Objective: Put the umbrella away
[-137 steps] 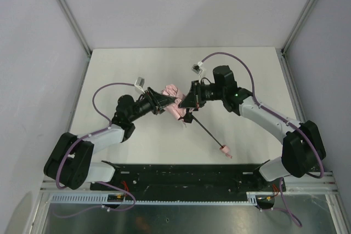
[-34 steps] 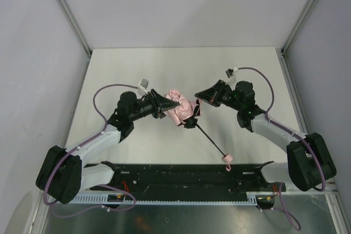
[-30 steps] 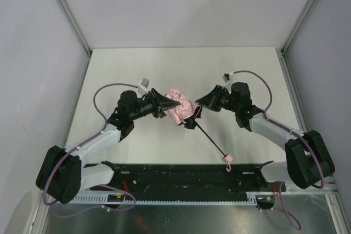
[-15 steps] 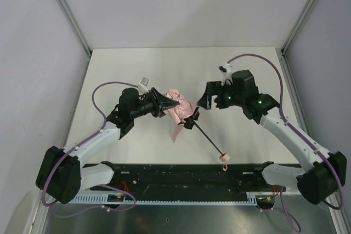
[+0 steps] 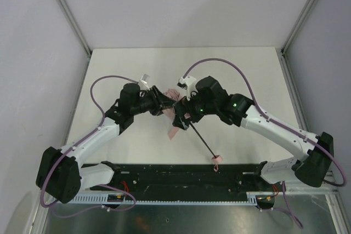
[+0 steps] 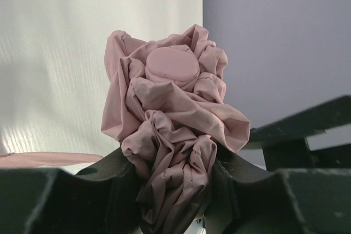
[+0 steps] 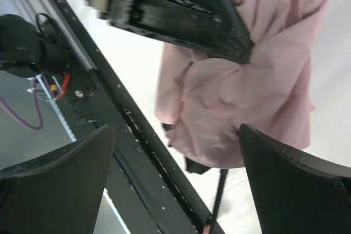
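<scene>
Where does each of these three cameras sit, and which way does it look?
Top: above and behind, looking down at the table; both arms show.
Left wrist: on the left arm, looking along the left pincer, shut on the umbrella.
Right wrist: on the right arm, looking past the open right pincer at the umbrella.
All three share the umbrella.

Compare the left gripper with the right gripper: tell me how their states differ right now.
The left gripper is clamped on the umbrella's bunched pink fabric; the right gripper stands wide open and holds nothing. The left gripper reaches the bundle from the left side; the right gripper hangs over it from the right. Both are black two-finger grippers close to the same umbrella.
</scene>
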